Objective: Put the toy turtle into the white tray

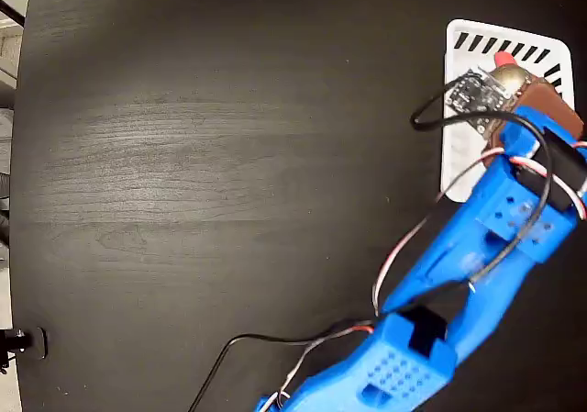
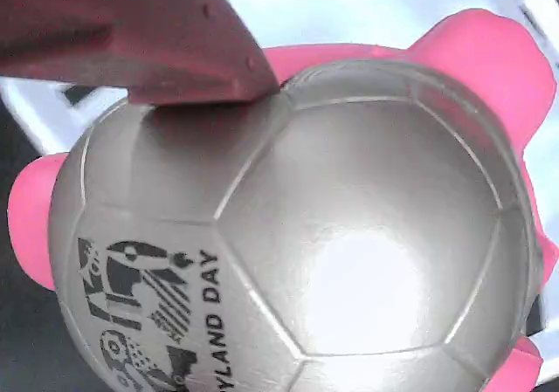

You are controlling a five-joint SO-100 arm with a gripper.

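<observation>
The toy turtle (image 1: 510, 77) shows its shiny golden shell and a red-pink part over the far end of the white tray (image 1: 459, 150), which lies at the top right of the fixed view. My gripper (image 1: 530, 93), on the blue arm, sits right over it. In the wrist view the toy turtle (image 2: 349, 235) fills the frame, with pink limbs around a domed shell bearing a black print. One dark red finger (image 2: 175, 43) presses on the shell's upper left; the other finger is hidden. White tray surface (image 2: 349, 8) shows behind the turtle.
The blue arm (image 1: 477, 256) runs from the bottom edge up to the tray, trailing black and red-white cables (image 1: 275, 343). A small circuit board (image 1: 472, 91) hangs beside the gripper. The black table (image 1: 229, 155) ends at the left edge of the fixed view.
</observation>
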